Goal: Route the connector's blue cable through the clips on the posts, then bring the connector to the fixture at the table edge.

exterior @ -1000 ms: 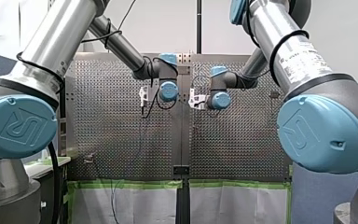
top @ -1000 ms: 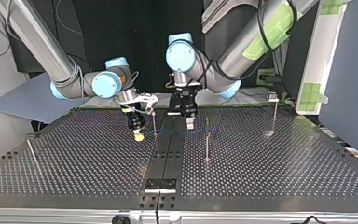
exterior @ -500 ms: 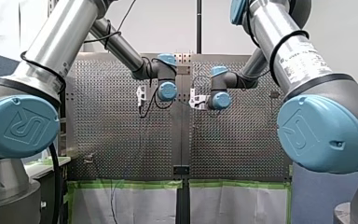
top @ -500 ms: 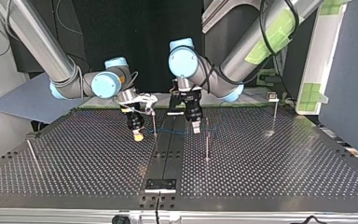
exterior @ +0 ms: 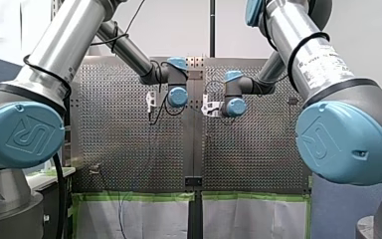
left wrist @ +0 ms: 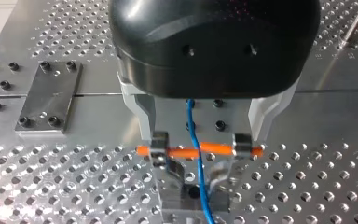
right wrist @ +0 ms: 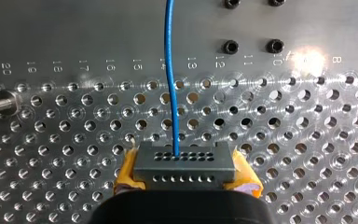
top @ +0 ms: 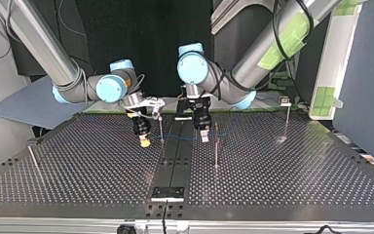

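While the small plate (top: 168, 193) at the near edge of the top view, which I take for the fixture, has no connector (right wrist: 182, 164) at it, the last step is not yet begun and the work stands in the routing.

Just beyond that plate, on the perforated surface (top: 297, 180), a thin middle post (top: 216, 152) stands upright. A side post (top: 33, 161) stands well apart at that view's left.

Behind the middle post hang the two hands. My left hand (top: 204, 137) points down just beside it. In the left wrist view the blue cable (left wrist: 192, 126) runs down the hand's middle, crossing an orange bar (left wrist: 214, 147). Whether the hand is clenched on the cable or only guides it I cannot tell.

My right hand (top: 145, 142), toward the top view's left, is grasping the connector. The right wrist view shows its yellow pads (right wrist: 127, 169) pressed on both ends of the dark block, with the cable leaving its face straight ahead over the surface.

Between the hands the cable shows as a thin blue line, passing a third post (top: 161, 127) close by the right hand. Whether it sits in any clip is too small to tell.

Farthest off, a far post (top: 287, 119) stands near the back edge, with no cable near it.

The next move, as I judge it, calls for the left hand to carry the taut cable to a post's top and seat it in the clip. The right hand would hold the connector firm and give slack without jerking.
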### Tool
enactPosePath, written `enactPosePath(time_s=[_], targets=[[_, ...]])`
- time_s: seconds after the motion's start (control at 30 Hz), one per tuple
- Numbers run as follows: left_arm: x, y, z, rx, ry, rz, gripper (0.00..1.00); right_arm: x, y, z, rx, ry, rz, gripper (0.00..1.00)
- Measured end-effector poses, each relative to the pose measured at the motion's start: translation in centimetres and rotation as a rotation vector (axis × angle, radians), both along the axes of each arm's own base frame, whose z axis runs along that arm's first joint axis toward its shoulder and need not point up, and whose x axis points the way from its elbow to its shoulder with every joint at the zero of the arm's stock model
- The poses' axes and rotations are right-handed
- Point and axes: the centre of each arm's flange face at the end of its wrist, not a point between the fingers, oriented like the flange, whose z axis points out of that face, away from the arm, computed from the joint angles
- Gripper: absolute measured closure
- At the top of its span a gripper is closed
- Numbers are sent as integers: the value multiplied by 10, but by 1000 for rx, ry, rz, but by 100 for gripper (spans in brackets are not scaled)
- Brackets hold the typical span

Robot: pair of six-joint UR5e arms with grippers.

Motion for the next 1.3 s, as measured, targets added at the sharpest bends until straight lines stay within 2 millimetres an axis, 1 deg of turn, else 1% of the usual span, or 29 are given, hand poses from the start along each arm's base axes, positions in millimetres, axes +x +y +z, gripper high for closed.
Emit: enactPosePath(time_s=[0.13, 0.37, 0.53, 0.73, 1.2, 1.23, 1.27, 1.3], targets=[[6, -2, -6, -4, 13, 6, 0, 0, 0, 0, 2, 1, 1, 100], [25, -6, -16, -18, 18, 22, 0, -1, 0, 0, 2, 1, -1, 100], [35, -12, -7, -24, 1, 23, 0, -1, -1, 0, 1, 0, -1, 100], [39, -13, -1, -26, -10, 21, 0, -1, -1, 0, 0, 0, -2, 100], [37, -15, -2, -8, -3, 20, 0, -1, 0, -1, 6, 4, -1, 100], [37, -15, -2, -8, -3, 20, 14, -1, 0, -1, 7, 4, -1, 100], [37, -15, -2, -8, -4, 20, 14, -1, 0, -1, 7, 4, -1, 100], [37, -15, -2, -8, -4, 19, 31, -1, 0, -1, 8, 5, -1, 100]])
